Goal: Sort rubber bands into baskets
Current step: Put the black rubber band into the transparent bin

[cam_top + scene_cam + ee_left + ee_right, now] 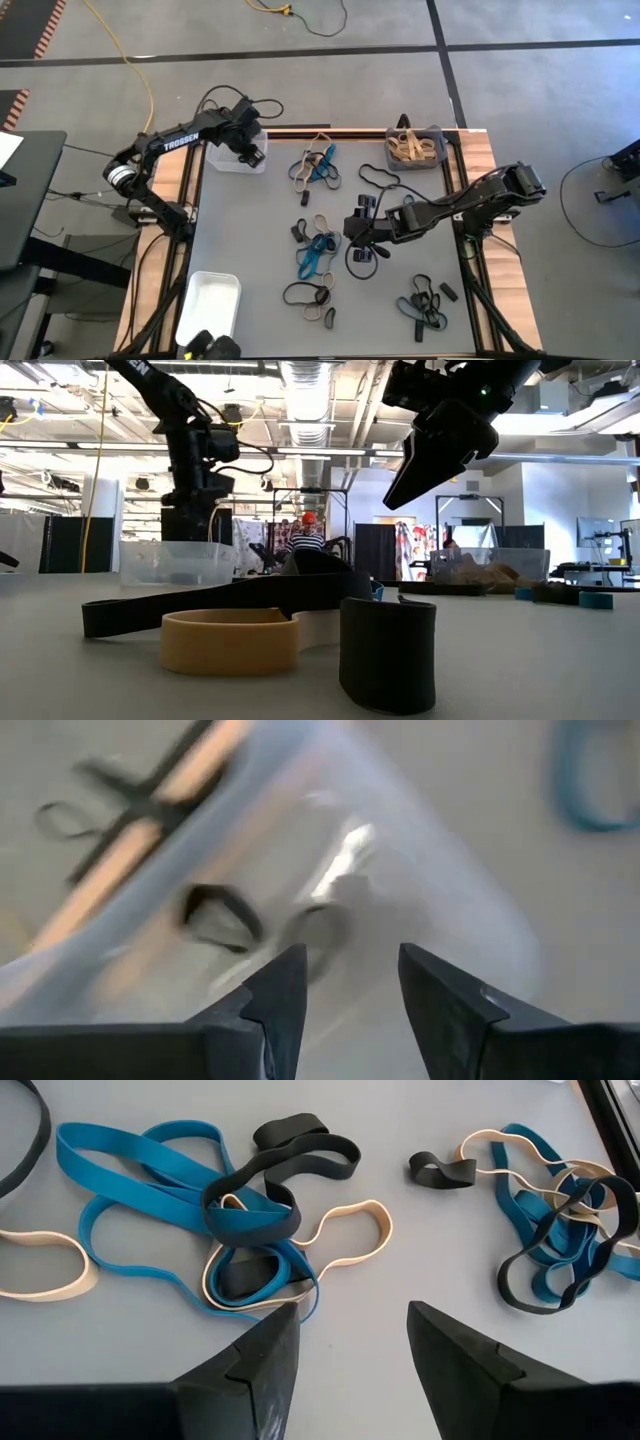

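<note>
My left gripper hangs open over the clear basket, fingers pointing steeply down; in the left wrist view a black rubber band lies inside the basket below it. My right gripper hovers open above the table's middle, just short of a tangle of blue, black and tan rubber bands. More bands lie in clusters. The dark grey basket at the far right holds tan bands. The white basket stands at the near left.
A tan band and a black band stand on edge close to the near side. Wooden rails border the table. A yellow cable runs over the floor beyond. A person stands far back in the room.
</note>
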You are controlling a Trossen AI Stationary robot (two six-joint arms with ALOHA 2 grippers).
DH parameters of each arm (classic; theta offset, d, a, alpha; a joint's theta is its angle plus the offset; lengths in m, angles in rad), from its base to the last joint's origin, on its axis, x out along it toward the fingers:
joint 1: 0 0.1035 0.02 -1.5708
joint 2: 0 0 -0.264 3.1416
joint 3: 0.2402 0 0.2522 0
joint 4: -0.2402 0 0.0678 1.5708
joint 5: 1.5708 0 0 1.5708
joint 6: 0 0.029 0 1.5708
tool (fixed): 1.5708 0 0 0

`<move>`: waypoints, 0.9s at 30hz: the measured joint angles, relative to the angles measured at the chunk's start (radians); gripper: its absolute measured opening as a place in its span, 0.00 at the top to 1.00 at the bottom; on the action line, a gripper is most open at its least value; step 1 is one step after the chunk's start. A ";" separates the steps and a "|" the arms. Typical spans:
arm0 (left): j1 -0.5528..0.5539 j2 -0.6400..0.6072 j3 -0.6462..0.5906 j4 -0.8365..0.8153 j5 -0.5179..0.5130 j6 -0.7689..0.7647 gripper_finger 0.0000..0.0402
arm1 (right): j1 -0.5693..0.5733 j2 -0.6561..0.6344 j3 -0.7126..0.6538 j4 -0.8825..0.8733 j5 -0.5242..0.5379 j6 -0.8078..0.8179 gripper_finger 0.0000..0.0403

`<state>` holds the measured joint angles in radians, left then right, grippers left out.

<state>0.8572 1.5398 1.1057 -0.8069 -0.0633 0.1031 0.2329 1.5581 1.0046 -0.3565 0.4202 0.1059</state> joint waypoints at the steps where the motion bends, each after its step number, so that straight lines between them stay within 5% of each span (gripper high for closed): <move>1: -0.018 0.000 0.000 0.007 0.025 0.000 0.63 | 0.000 0.000 0.000 0.000 0.000 0.000 0.46; 18: -0.560 0.021 0.000 0.310 0.003 -0.061 0.63 | 0.000 0.000 0.000 0.004 0.000 0.000 0.46; 27: -0.668 0.195 0.000 0.362 -0.080 -0.063 0.63 | 0.000 0.000 -0.001 0.004 0.000 0.002 0.46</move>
<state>0.1888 1.7351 1.1053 -0.4448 -0.1429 0.0402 0.2329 1.5581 1.0035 -0.3525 0.4198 0.1075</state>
